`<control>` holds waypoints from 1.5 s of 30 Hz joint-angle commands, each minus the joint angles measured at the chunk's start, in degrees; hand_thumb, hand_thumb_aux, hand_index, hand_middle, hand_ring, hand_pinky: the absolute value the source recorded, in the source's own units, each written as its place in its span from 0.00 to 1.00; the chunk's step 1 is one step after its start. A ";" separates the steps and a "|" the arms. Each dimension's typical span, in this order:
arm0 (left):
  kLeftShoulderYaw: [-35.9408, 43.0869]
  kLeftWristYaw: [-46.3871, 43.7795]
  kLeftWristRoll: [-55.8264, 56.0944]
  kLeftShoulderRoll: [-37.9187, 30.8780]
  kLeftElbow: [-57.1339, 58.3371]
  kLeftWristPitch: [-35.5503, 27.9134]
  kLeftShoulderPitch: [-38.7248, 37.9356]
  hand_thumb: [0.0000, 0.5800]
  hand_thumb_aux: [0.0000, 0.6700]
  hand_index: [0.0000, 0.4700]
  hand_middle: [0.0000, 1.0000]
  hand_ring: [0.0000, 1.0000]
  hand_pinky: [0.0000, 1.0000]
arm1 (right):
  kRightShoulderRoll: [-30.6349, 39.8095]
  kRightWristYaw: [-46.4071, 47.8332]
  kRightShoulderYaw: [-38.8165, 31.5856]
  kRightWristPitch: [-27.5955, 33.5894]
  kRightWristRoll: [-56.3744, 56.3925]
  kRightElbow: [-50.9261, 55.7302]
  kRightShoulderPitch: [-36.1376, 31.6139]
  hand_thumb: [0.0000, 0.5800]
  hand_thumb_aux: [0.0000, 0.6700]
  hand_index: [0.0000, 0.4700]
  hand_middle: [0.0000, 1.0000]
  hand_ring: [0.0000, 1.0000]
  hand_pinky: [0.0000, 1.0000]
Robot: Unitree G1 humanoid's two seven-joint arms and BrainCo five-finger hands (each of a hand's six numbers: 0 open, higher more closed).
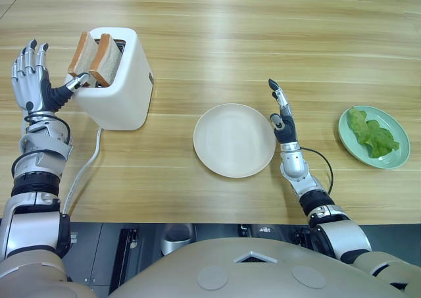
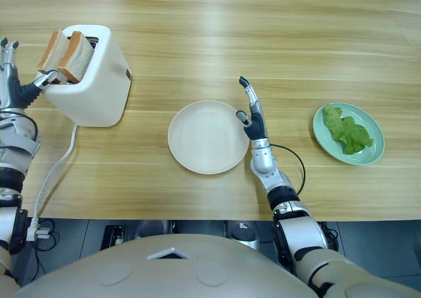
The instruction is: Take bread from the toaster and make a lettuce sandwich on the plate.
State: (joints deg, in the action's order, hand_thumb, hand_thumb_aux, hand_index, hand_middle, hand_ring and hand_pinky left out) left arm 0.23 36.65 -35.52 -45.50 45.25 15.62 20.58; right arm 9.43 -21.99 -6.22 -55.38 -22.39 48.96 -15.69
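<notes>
A white toaster (image 1: 125,81) stands at the left of the wooden table with two slices of bread (image 1: 95,59) sticking up from its slots. My left hand (image 1: 33,81) is raised just left of the toaster, fingers spread upward and open, its thumb tip touching the near slice. A cream plate (image 1: 233,140) lies bare at the table's middle. My right hand (image 1: 281,114) stands upright at the plate's right edge, fingers straight, holding nothing. Lettuce (image 1: 371,133) lies on a small green plate (image 1: 388,158) at the right.
The toaster's white cord (image 1: 85,170) runs from its base down over the table's front edge. Bare wood stretches behind the plates and the toaster.
</notes>
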 commanded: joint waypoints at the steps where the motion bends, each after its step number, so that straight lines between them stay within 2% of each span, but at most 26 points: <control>1: 1.93 -3.02 -0.11 0.14 0.45 -1.47 1.21 0.00 0.00 0.00 0.00 0.00 0.00 | 0.28 -0.05 -0.29 0.06 -0.34 0.74 -0.19 0.00 0.00 0.00 0.00 0.00 0.00; 3: 2.18 -3.79 0.11 -0.02 0.21 -1.73 1.15 0.00 0.00 0.00 0.00 0.00 0.00 | 0.23 0.03 -0.32 0.07 -0.29 0.84 -0.30 0.00 0.00 0.00 0.00 0.00 0.00; 4: 2.22 -4.14 0.19 -0.11 -0.05 -1.86 1.05 0.04 0.02 0.02 0.00 0.00 0.00 | 0.22 0.07 -0.33 0.06 -0.27 0.87 -0.32 0.00 0.00 0.00 0.00 0.00 0.00; 5: 2.22 -4.56 0.26 -0.26 -0.41 -1.98 0.90 0.14 0.07 0.07 0.00 0.00 0.00 | 0.20 0.11 -0.35 0.03 -0.25 0.90 -0.33 0.00 0.00 0.00 0.00 0.00 0.00; 7: 2.04 -5.31 0.39 -0.68 -1.54 -2.16 0.41 0.47 0.27 0.26 0.00 0.00 0.00 | 0.14 0.16 -0.41 -0.04 -0.25 0.92 -0.27 0.00 0.00 0.00 0.00 0.00 0.00; 8: 1.94 -5.65 0.41 -0.90 -2.25 -2.25 0.13 0.76 0.51 0.50 0.00 0.00 0.00 | 0.12 0.19 -0.43 -0.08 -0.22 0.93 -0.25 0.00 0.00 0.00 0.00 0.00 0.00; 9: 1.84 -5.96 0.44 -1.09 -3.10 -2.28 -0.08 0.79 0.54 0.53 0.00 0.00 0.00 | 0.09 0.16 -0.43 -0.09 -0.23 0.89 -0.18 0.00 0.00 0.00 0.00 0.00 0.00; 10: 1.75 -6.16 0.47 -1.24 -3.98 -2.27 -0.30 0.88 0.65 0.64 0.00 0.00 0.00 | 0.07 0.15 -0.44 -0.10 -0.24 0.85 -0.13 0.00 0.00 0.00 0.00 0.00 0.00; 11: 1.58 -6.22 0.48 -1.34 -4.90 -2.30 -0.60 0.88 0.65 0.64 0.00 0.00 0.00 | 0.05 0.15 -0.46 -0.11 -0.25 0.81 -0.10 0.00 0.00 0.00 0.00 0.00 0.00; 12: 1.45 -6.27 0.39 -1.39 -5.95 -2.43 -0.89 0.96 0.80 0.78 0.00 0.00 0.00 | 0.04 0.14 -0.45 -0.11 -0.24 0.76 -0.08 0.00 0.00 0.00 0.00 0.00 0.00; 13: 1.38 -6.29 0.23 -1.43 -6.91 -2.54 -1.18 1.00 1.00 0.98 0.00 0.00 0.00 | 0.01 0.13 -0.44 -0.11 -0.23 0.72 -0.05 0.00 0.00 0.00 0.00 0.00 0.00; 16: 1.48 -6.81 -0.03 -1.05 -8.91 -3.14 -1.73 1.00 1.00 0.98 0.00 0.00 0.00 | -0.08 0.09 -0.42 -0.11 -0.22 0.49 0.08 0.00 0.00 0.00 0.00 0.00 0.00; 17: 1.64 -7.03 -0.12 -0.79 -9.43 -3.27 -1.92 1.00 1.00 0.98 0.17 0.17 0.17 | -0.09 0.12 -0.40 -0.13 -0.17 0.41 0.11 0.00 0.00 0.00 0.00 0.00 0.00; 18: 1.84 -7.17 -0.32 -0.55 -9.97 -3.38 -2.21 1.00 1.00 0.98 0.17 0.17 0.17 | -0.10 0.14 -0.40 -0.16 -0.14 0.38 0.13 0.00 0.00 0.00 0.00 0.00 0.00; 20: 2.08 -7.52 -0.45 -0.23 -10.67 -3.42 -2.81 1.00 1.00 0.98 0.71 0.71 0.71 | -0.16 0.20 -0.41 -0.19 -0.09 0.29 0.16 0.00 0.00 0.00 0.00 0.00 0.00; 21: 2.07 -7.66 -0.30 -0.09 -10.85 -3.26 -3.12 1.00 1.00 0.98 0.88 0.88 0.88 | -0.21 0.23 -0.42 -0.17 -0.07 0.23 0.16 0.00 0.00 0.00 0.00 0.00 0.00; 22: 1.96 -7.72 -0.05 0.04 -11.00 -3.02 -3.43 1.00 1.00 0.98 1.00 1.00 1.00 | -0.24 0.24 -0.43 -0.16 -0.07 0.19 0.17 0.00 0.00 0.00 0.00 0.00 0.00; 26: -0.22 -5.35 1.76 0.45 -11.88 -0.95 -5.30 1.00 1.00 0.98 1.00 1.00 1.00 | -0.30 0.38 -0.42 -0.08 0.03 0.09 0.13 0.00 0.00 0.00 0.00 0.00 0.00; 30: -4.62 1.16 3.62 0.39 -12.82 2.40 -6.76 1.00 1.00 0.98 1.00 1.00 1.00 | -0.34 0.23 -0.33 -0.05 0.02 0.04 0.09 0.00 0.00 0.00 0.00 0.00 0.00; 35: -9.54 12.76 3.99 1.56 -15.30 9.14 -5.27 1.00 1.00 0.98 1.00 1.00 1.00 | -0.25 -0.54 0.11 -0.03 0.00 0.57 -0.50 0.00 0.00 0.00 0.00 0.00 0.00; 39: -12.57 18.28 4.29 3.03 -19.73 14.83 -5.19 1.00 1.00 0.98 1.00 1.00 1.00 | 0.17 -1.39 0.77 -0.32 0.26 0.43 -0.98 0.00 0.00 0.00 0.00 0.00 0.00; 42: -15.00 18.27 5.12 4.71 -28.69 18.96 -7.89 1.00 1.00 0.98 1.00 1.00 1.00 | 1.08 -2.16 1.91 -0.59 0.87 -1.23 -0.94 0.00 0.00 0.00 0.00 0.00 0.00; 45: -13.69 13.55 6.38 7.70 -39.67 22.92 -11.09 1.00 1.00 0.98 1.00 1.00 1.00 | 2.95 -3.09 4.28 -0.98 1.86 -5.21 0.76 0.00 0.00 0.00 0.00 0.00 0.00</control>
State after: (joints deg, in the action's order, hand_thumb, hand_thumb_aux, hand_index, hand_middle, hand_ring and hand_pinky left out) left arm -14.46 53.35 -30.66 -39.48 12.17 35.59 10.84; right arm 10.87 -24.19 -4.16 -55.73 -21.71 46.66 -16.31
